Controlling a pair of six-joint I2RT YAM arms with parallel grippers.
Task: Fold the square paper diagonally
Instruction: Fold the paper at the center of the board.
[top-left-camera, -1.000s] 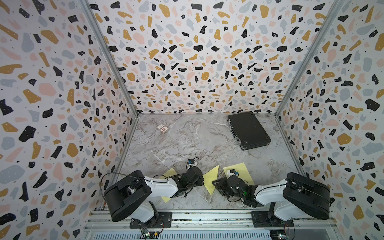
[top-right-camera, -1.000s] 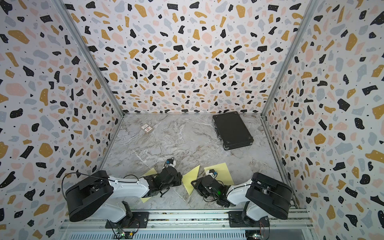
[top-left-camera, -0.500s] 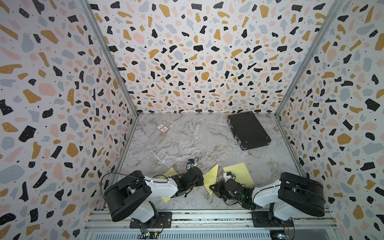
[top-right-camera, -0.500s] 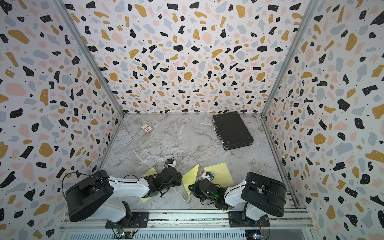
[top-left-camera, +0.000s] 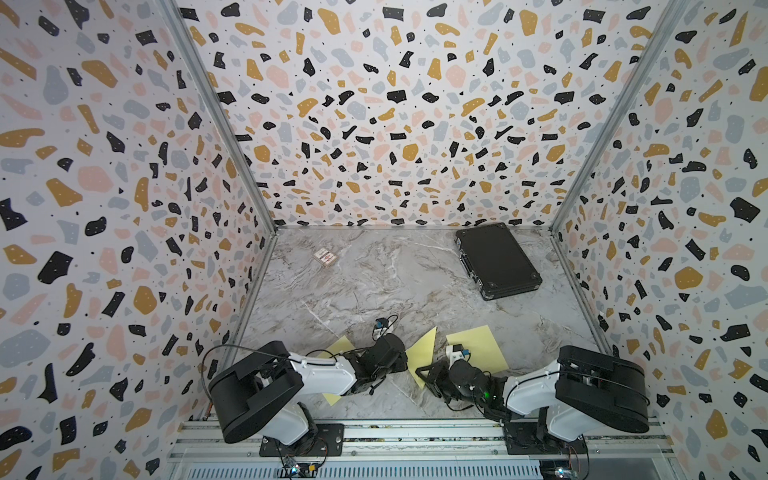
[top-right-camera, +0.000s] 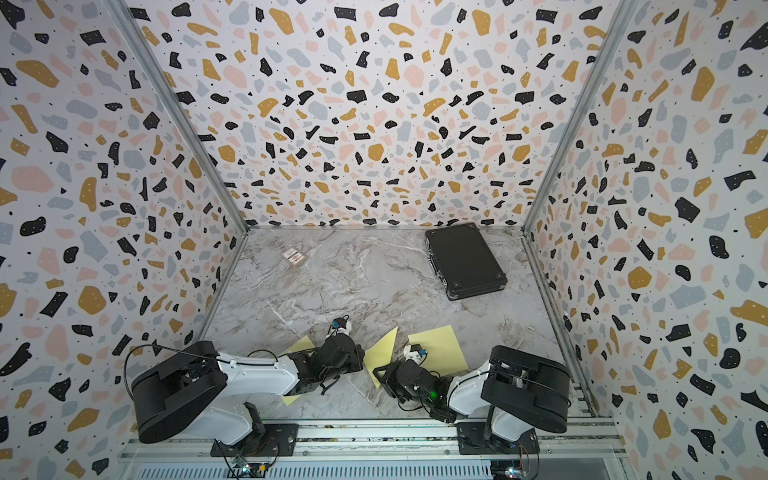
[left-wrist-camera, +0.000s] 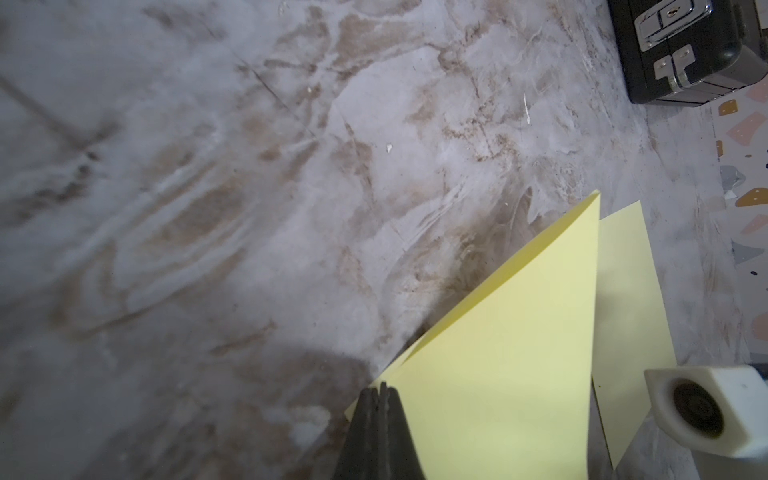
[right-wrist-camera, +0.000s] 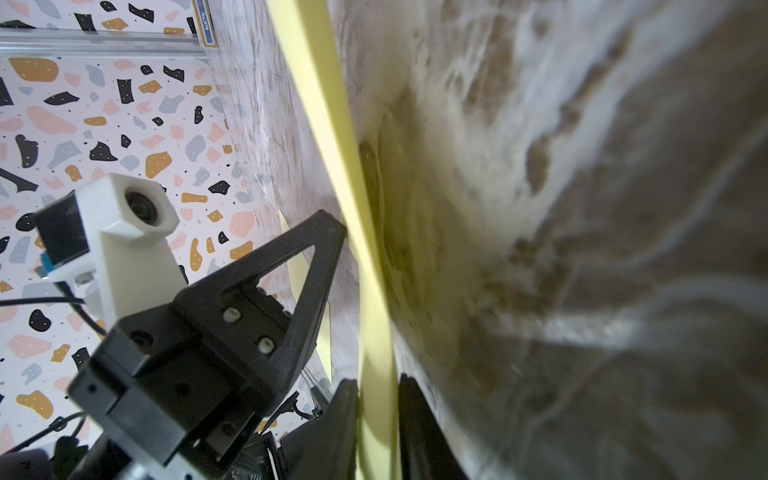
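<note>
Looks like crease step: L gripper clamps corner of folded pale-yellow square paper, R gripper astride it w/ jaws narrowly apart; next needs pinching along fold.

Worktop: grey marble pattern with brown veining, scuffed in places.

Black hard case lies flat at the far right of the worktop, close to the right wall, lid closed. It shows in both top views. The left wrist view catches one corner, with silver latches and metal edging.

Small flat packet, pinkish print, far left, well apart from the case.

Walls: terrazzo print on three sides. Metal rail along the near edge.
</note>
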